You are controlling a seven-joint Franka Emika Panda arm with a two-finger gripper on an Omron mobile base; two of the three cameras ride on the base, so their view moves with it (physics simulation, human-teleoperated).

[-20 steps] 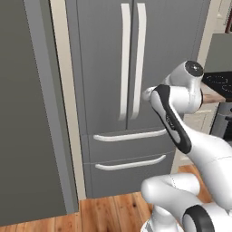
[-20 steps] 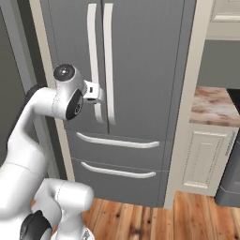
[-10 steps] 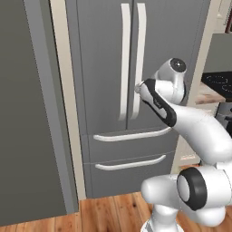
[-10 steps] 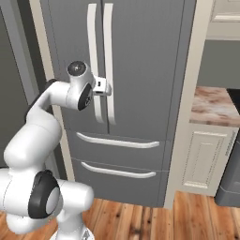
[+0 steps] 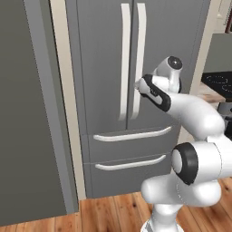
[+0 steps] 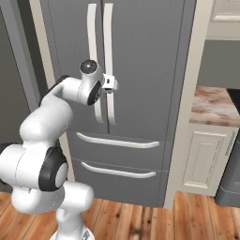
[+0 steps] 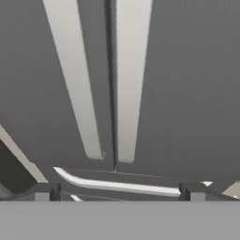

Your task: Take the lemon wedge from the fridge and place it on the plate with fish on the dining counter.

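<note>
Fridge (image 5: 104, 68) doors closed; hand (image 6: 112, 83) spread wide, empty, close before right door handle (image 7: 132, 70), apart from it

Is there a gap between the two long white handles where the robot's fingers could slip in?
Yes, but narrow: a dark strip runs between the left handle and the right handle on the fridge, along the door seam. Wider bare door lies outside each handle. Below, the drawer handle crowds the space. The open gripper faces the handles.

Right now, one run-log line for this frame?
phase: reaching for fridge | doors: closed | gripper: open, empty, near door handles | lemon wedge: unseen
</note>
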